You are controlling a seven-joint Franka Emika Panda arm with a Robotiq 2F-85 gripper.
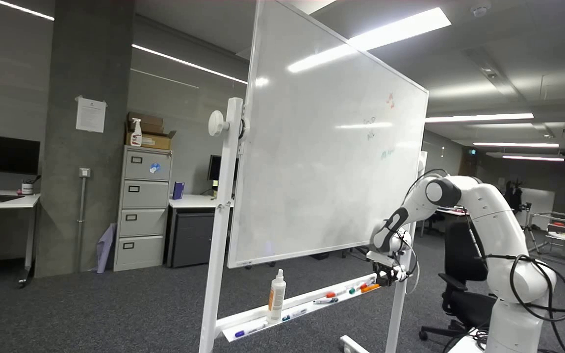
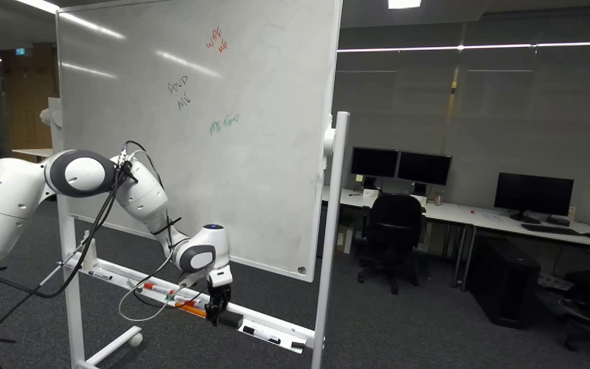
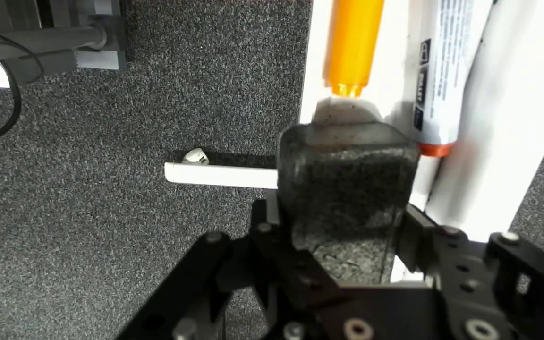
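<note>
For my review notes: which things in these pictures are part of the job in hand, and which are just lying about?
In use:
pincer
dark eraser, held in the pincer

Just lying or standing about:
orange marker and red-ended marker, on the tray
white bottle, upright on the tray
black office chair, in the background

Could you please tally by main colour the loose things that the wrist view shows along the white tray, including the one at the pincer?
Orange: 1 (pen-like barrel)
White: 1 (red-ended marker)
Dark grey: 1 (block at the pincer)
Total: 3
</note>
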